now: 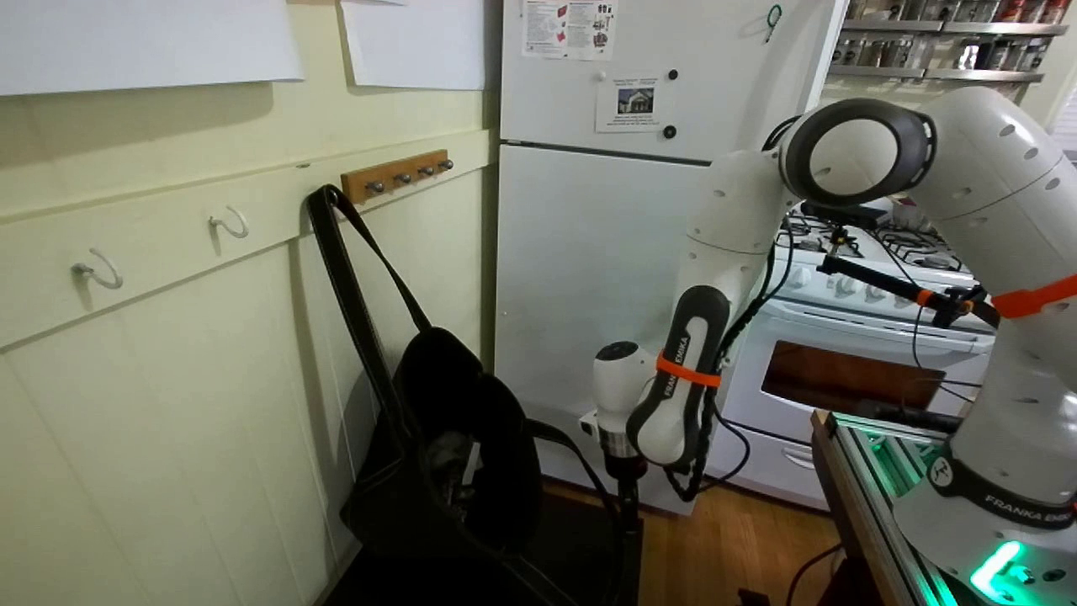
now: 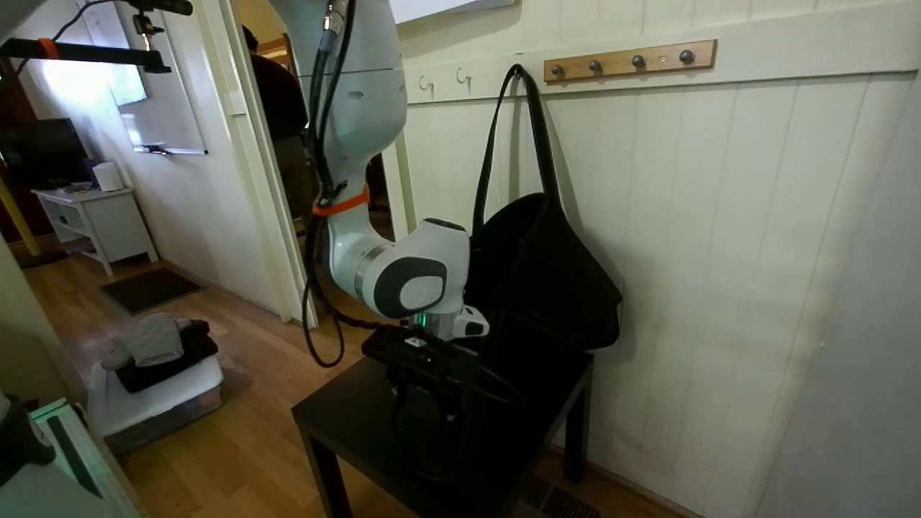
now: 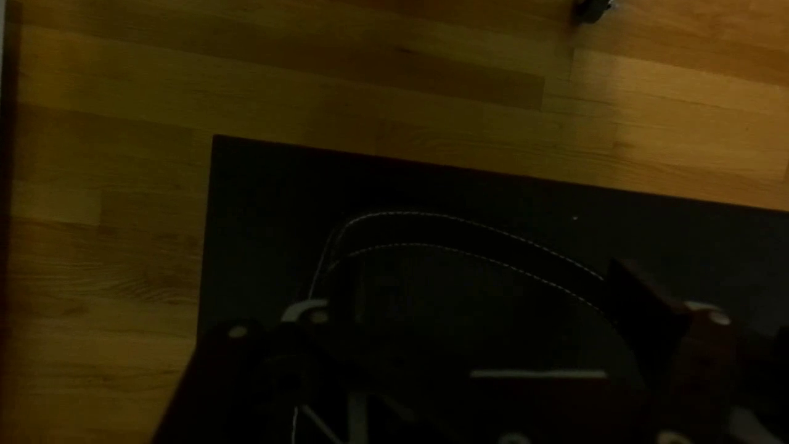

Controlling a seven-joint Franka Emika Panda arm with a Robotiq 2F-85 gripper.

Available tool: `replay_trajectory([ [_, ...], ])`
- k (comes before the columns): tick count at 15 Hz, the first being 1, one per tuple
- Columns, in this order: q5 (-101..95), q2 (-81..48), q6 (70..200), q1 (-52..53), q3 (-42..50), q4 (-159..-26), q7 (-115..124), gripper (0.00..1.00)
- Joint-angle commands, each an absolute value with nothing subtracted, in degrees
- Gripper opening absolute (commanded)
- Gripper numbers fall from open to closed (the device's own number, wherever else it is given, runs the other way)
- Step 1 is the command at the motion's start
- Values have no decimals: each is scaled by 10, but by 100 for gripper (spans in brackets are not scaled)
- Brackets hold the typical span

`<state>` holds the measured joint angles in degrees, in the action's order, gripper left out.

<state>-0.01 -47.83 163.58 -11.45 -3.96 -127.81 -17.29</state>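
A pale wall (image 2: 719, 216) stands beside a dark table (image 2: 345, 406), and in both exterior views a black bag (image 2: 554, 288) hangs on that wall with its mouth open. Over the table, just beside the bag, the gripper (image 3: 474, 296) points down with its fingers (image 3: 647, 299) wide apart; in the wrist view the bag's white-stitched strap (image 3: 456, 233) arcs across the gap between them, though whether they touch it I cannot tell.
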Motion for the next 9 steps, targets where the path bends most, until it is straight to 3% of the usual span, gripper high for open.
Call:
replay_trajectory([
  [1, 17, -522, 1706, -148, -70, -1268, -149, 100],
  [9, 9, -528, 1687, -160, -78, -1263, -125, 100],
])
